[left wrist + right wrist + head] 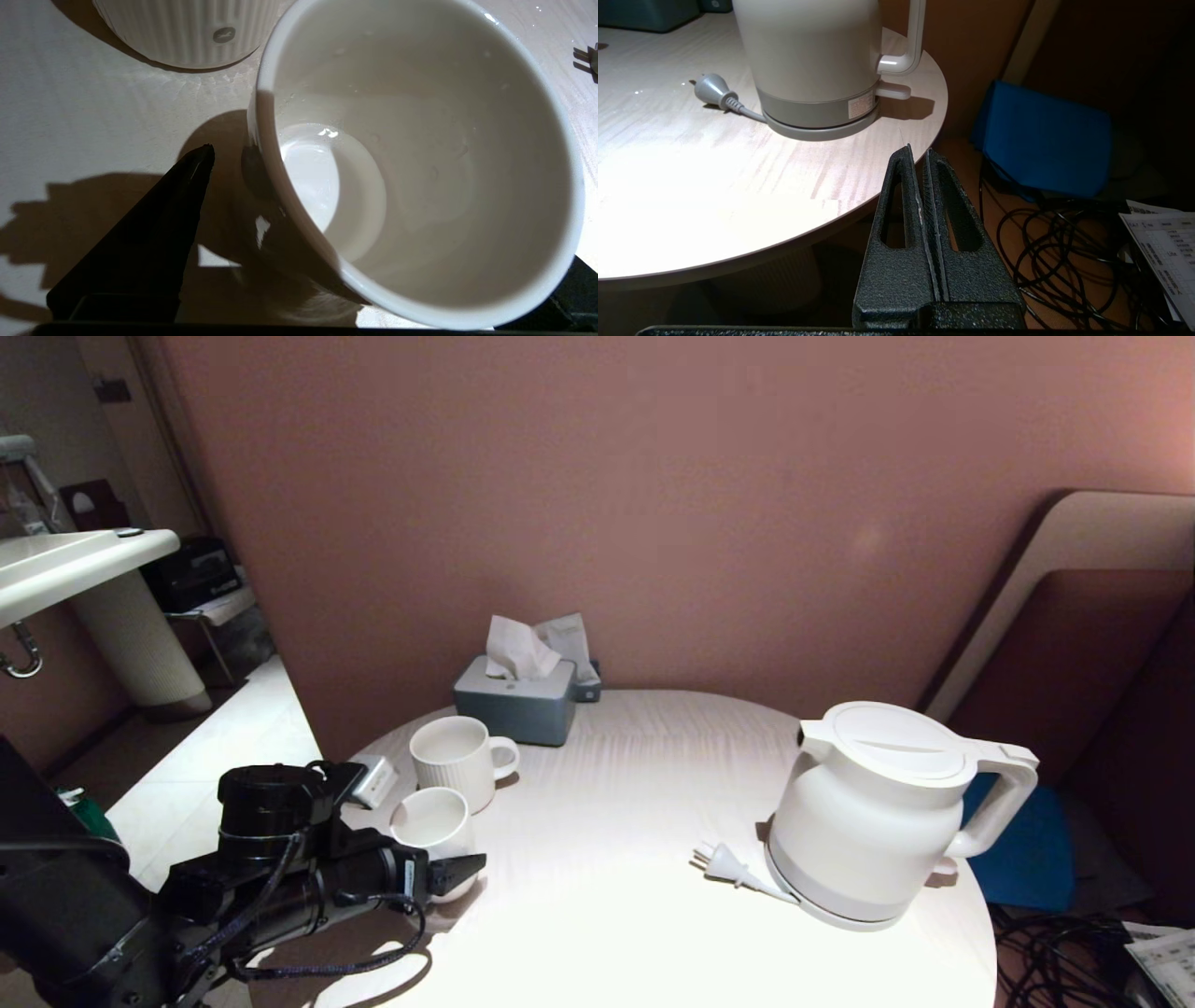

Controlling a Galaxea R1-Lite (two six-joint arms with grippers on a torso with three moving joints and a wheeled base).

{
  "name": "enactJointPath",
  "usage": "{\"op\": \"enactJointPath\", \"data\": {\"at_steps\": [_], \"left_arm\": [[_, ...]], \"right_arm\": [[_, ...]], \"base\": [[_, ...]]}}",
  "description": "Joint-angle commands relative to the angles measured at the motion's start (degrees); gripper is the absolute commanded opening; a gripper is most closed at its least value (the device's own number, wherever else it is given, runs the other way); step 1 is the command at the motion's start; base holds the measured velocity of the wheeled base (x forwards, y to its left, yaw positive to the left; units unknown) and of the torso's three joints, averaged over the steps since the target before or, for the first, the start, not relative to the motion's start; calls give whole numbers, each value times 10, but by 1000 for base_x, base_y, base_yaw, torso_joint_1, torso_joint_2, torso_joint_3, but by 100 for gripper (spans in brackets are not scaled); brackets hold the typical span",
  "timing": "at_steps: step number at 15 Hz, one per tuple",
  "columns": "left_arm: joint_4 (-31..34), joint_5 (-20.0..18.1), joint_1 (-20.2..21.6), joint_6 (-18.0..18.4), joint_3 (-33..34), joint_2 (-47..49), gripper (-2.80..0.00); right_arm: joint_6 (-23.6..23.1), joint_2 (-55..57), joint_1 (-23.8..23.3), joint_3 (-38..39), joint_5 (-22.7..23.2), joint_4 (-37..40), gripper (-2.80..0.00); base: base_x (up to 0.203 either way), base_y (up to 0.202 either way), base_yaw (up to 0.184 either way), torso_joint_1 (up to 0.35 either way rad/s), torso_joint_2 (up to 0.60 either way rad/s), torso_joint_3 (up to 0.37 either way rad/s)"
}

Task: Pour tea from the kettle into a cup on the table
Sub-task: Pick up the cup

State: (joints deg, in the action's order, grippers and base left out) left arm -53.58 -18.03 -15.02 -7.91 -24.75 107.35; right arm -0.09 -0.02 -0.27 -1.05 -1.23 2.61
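Note:
The white kettle (878,812) stands upright on its grey base disc (817,133) at the right of the table (607,821). The plain white cup (429,821) stands near the left edge. My left gripper (446,859) is open and straddles the cup. In the left wrist view one dark finger (187,186) stands a little apart from the cup (420,154), and the other finger is mostly hidden behind it. The cup's bottom glistens; I cannot tell whether tea lies there. My right gripper (917,151) is shut and empty, hanging by the table's rim in front of the kettle (817,56), out of the head view.
A ribbed white mug (457,761) stands just behind the cup, with a grey tissue box (513,700) further back. The base's plug (724,863) lies on the table left of the kettle. A blue bag (1041,144) and black cables (1064,252) lie on the floor at the right.

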Motion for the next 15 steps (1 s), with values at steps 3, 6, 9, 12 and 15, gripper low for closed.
{"op": "enactJointPath", "data": {"at_steps": [3,6,9,12,15], "left_arm": [[-3,-1,0,-1,0,1,0],[-4,0,0,-2,0,1,0],[-4,0,0,-2,0,1,-280],[-38,-1,0,-2,6,7,-280],[-48,0,0,-2,11,14,-280]], "right_arm": [[0,0,0,0,0,0,-280],[-1,0,0,0,0,0,-280],[-1,0,0,0,0,0,-280],[-1,0,0,0,0,0,-280],[-1,0,0,0,0,0,-280]], "base": [[0,0,0,0,0,0],[0,0,0,0,0,0],[0,0,0,0,0,0],[0,0,0,0,0,0],[0,0,0,0,0,0]]}}
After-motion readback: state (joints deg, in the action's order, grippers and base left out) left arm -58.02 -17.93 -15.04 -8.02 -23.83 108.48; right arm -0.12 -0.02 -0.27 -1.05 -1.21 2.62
